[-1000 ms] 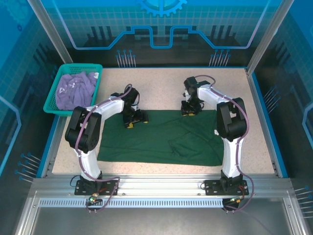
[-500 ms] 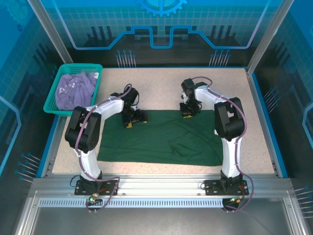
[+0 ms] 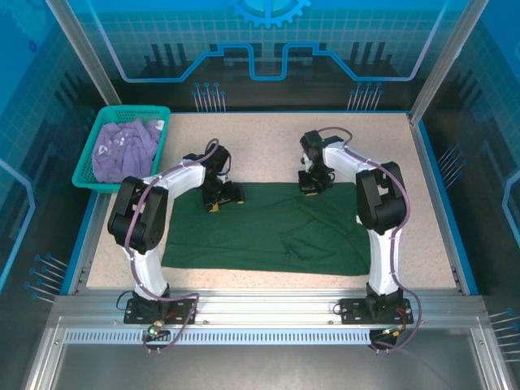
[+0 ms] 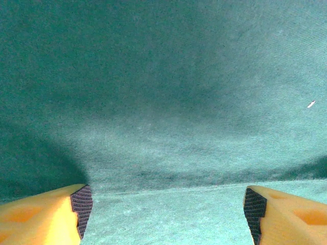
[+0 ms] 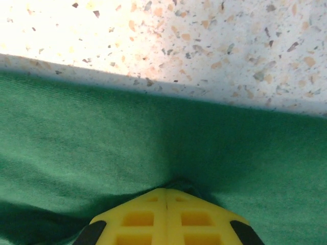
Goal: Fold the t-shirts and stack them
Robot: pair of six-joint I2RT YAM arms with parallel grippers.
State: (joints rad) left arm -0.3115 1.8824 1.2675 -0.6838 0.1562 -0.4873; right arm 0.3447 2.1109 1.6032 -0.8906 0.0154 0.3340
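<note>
Folding of the first shirt, at the gripping stage by the look of it. Spread flat across the middle of the speckled, stone-like tabletop [image 3: 268,138]: a dark green t-shirt [image 3: 268,231], soft fine-knit cloth, roughly rectangular, with a raised wrinkle right of centre. At its far edge, right side: the right claw [image 5: 167,196], yellow fingers pressed together, pinching a small pucker of the green cloth. At the far edge, left side: the left claw [image 4: 163,204], spread wide over the cloth, dark ribbed pads [image 4: 82,204] gripping nothing. Next, probably: close the left claw on the hem, then lift both corners together and carry them toward the near edge. Far left, crumpled in a teal mesh basket [image 3: 84,162]: the lavender t-shirt [image 3: 122,150].
</note>
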